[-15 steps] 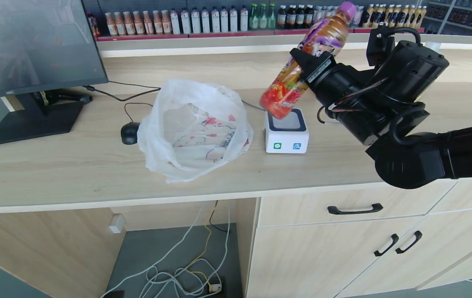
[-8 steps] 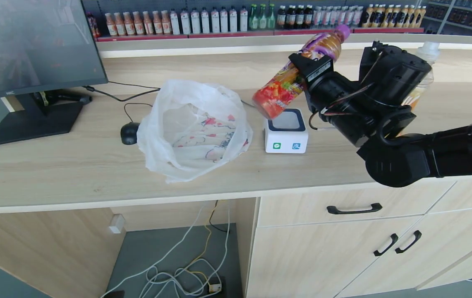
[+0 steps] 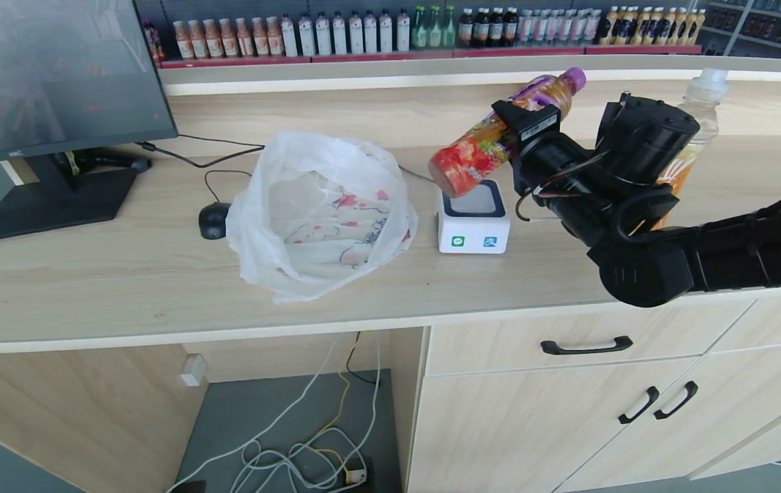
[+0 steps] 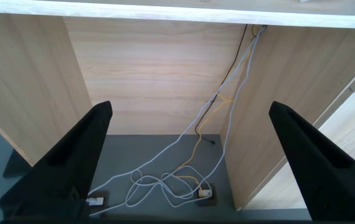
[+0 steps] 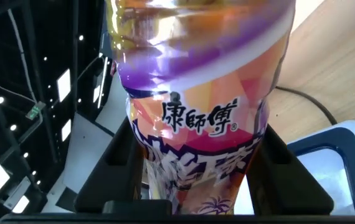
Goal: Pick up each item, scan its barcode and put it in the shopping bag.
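Now, right hand (image 3: pixel 511 129) clamped round tilted bottle (image 3: pixel 465 161), base near scanner (image 3: pixel 474 222)

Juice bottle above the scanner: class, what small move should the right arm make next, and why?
Probably turn the bottle slightly so its label side faces the scanner. The right gripper holds it tilted, base end just above the scanner's window; the shopping bag stands open alongside.
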Motion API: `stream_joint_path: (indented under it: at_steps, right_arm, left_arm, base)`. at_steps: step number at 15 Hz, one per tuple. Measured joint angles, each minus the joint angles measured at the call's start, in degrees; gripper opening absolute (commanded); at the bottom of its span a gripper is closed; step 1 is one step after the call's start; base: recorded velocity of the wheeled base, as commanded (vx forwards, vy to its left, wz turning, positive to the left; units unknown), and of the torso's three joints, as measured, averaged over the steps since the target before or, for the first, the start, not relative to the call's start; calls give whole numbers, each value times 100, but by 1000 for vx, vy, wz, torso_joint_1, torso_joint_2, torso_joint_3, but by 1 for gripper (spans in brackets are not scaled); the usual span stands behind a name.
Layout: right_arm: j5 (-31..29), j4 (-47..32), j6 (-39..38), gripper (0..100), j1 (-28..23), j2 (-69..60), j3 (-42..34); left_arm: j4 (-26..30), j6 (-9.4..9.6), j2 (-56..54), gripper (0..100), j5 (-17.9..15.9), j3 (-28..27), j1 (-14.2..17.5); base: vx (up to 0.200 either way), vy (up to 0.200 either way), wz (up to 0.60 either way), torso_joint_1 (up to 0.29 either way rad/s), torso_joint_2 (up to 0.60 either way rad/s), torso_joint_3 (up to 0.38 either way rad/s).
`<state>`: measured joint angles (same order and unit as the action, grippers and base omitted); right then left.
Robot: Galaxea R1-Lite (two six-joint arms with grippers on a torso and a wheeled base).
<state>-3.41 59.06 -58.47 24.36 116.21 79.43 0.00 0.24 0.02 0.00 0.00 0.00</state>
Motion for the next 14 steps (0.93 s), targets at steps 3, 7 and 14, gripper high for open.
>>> stream_joint_path:
  at_steps: [3, 7, 14]
  right_arm:
    - [24, 0, -54, 0, -2, 105, 66]
    - [22, -6, -126, 0, -49, 276, 229]
    - [18, 24, -289, 0, -160, 606, 501]
  left_arm:
    - [2, 0, 0, 100, 0, 0, 0]
    - [2, 2, 0, 100, 0, 0, 0]
    - [2, 2, 0, 100, 0, 0, 0]
  base:
    - [0, 0, 0, 0, 0, 0]
    - [0, 0, 0, 0, 0, 0]
    - [0, 0, 0, 0, 0, 0]
